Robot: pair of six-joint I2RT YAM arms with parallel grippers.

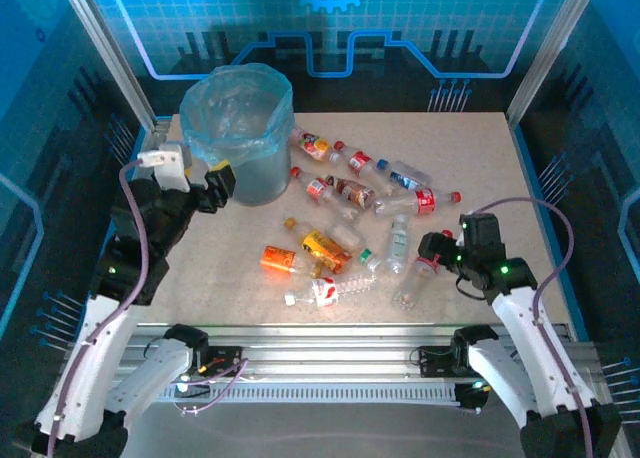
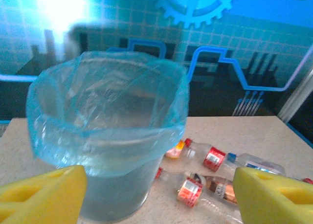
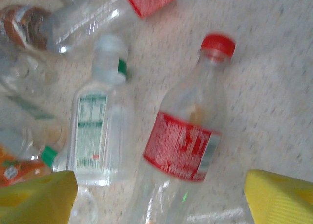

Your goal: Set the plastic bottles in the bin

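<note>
while the left gripper [image 1: 216, 188] hangs just beside the near wall of the bin [image 1: 262, 168], its jaws stand wide apart and hold nothing. from the left wrist, its fingers [image 2: 44, 194], both yellow, sit in the bottom corners, well apart. the bin rises beyond the gap between them, upright, its blue bag [image 2: 98, 136] folded out over the rim. the bin stands at the far left of the table [image 1: 490, 158]. whether anything lies inside it i cannot tell through the bag's folds.

the bottles [image 1: 350, 191] lie flat on the table, scattered from the bin's right side toward the middle and the right. a far row with red caps runs off from near the bin's base. nearer the front, two orange bottles [image 1: 280, 260] lie just beside each other.

the right gripper [image 1: 432, 250] is low over the right end of the scatter, also wide open and gripping nothing. from the right wrist, a red-cap bottle [image 3: 183, 145] with a red label lies flat between its two yellow fingers, cap pointing away from them, and neither finger touches it. just to that bottle's left lies a green-label bottle [image 3: 95, 136] with a white cap. whether the two touch i cannot tell.
</note>
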